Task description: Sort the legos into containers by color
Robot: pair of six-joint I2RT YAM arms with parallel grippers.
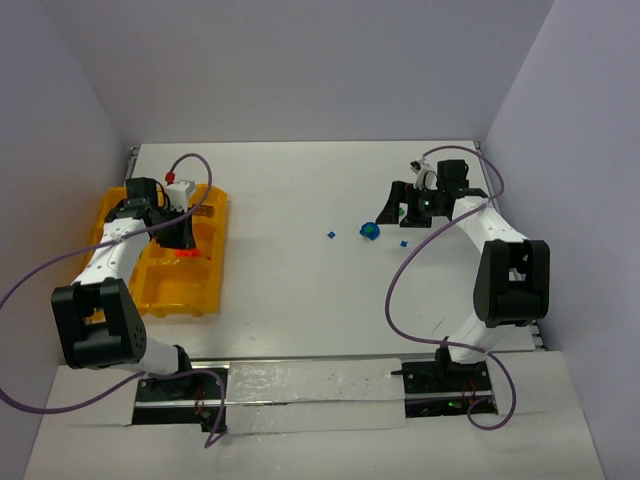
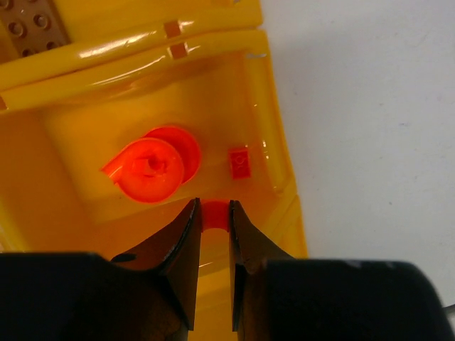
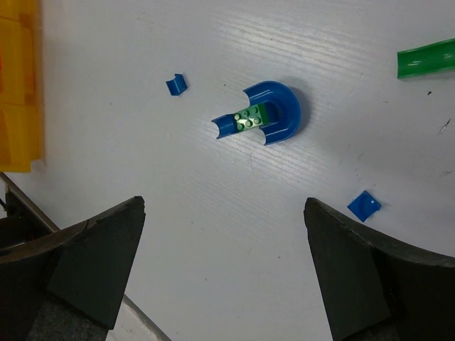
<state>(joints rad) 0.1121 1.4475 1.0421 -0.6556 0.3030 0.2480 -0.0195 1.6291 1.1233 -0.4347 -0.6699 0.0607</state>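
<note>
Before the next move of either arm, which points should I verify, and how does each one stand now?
1. Left gripper above the tray compartment holding orange-red pieces: ok.
2. Small orange-red piece between its jaws, matching colour: ok.
3. Right gripper open wide: ok.
4. Blue curved piece free of other colours: not ok, a green brick sits in it.
5. Left grip firm: cannot tell.

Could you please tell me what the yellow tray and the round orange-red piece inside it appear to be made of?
Tray: seemingly glossy, slightly translucent moulded plastic, given the bright highlights along its walls. Round piece: likely smooth, shiny hard plastic, with a moulded hub and soft reflections.
</note>
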